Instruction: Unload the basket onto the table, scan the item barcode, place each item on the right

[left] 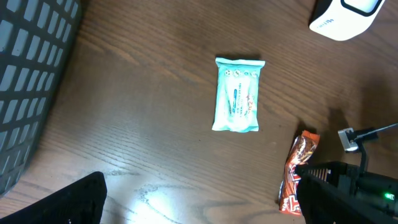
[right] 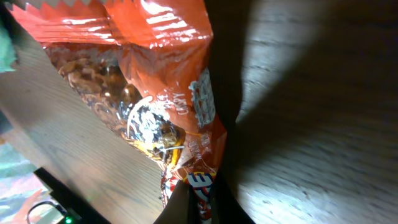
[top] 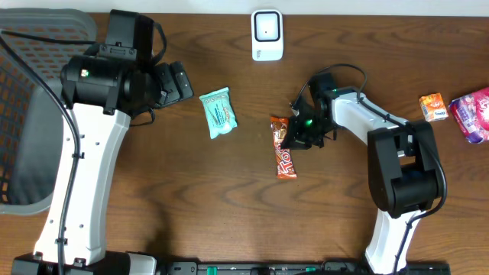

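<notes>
- Black left gripper (top: 186, 82) hangs spread wide and empty at the far left.
- Glossy orange foil candy-bar wrapper (top: 285, 156) lies mid-table. It looks light, crinkly and slippery — best pinched at a crimped end seam.
- Right gripper (top: 292, 136) is clenched on the wrapper's middle.

A robot lab bench mocked up as a checkout: wood table (top: 229, 198), scanner (top: 267, 34), snack packets (top: 218, 112), basket (top: 23, 153)
</notes>
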`<action>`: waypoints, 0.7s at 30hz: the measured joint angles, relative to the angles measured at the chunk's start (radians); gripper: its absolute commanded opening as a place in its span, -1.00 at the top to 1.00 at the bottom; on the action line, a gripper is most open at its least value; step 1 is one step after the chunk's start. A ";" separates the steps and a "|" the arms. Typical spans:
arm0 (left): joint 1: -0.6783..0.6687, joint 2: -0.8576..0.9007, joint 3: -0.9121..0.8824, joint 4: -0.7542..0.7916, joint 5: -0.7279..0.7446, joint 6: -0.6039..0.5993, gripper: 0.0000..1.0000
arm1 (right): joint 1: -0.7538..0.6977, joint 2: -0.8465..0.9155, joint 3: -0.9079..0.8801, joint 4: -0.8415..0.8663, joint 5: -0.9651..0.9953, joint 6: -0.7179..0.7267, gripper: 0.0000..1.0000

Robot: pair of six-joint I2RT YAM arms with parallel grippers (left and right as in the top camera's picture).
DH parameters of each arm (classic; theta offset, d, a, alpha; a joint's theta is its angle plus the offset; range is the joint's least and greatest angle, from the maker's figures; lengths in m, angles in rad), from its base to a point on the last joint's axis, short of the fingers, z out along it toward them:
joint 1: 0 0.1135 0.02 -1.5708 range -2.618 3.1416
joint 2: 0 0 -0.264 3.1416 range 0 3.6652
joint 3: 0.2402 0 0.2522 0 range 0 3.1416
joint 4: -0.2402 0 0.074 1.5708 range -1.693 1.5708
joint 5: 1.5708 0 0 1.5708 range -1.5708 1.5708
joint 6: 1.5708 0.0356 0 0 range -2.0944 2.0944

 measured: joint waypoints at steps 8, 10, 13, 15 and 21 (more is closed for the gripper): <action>0.000 0.000 0.000 0.000 0.000 0.000 -0.96 | -0.023 0.011 0.098 0.008 -0.075 0.009 0.98; 0.000 0.000 0.000 0.000 0.000 0.000 -0.96 | -0.039 0.014 0.177 0.020 -0.095 0.021 0.98; 0.000 0.000 0.000 0.000 0.000 0.000 -0.96 | -0.058 0.014 0.278 0.063 -0.113 0.042 0.98; 0.000 0.000 0.000 0.000 0.000 0.000 -0.96 | -0.066 0.014 0.348 0.122 -0.117 0.075 0.98; 0.000 0.000 0.000 0.000 0.000 0.000 -0.96 | -0.068 0.014 0.405 0.467 -0.079 0.205 0.98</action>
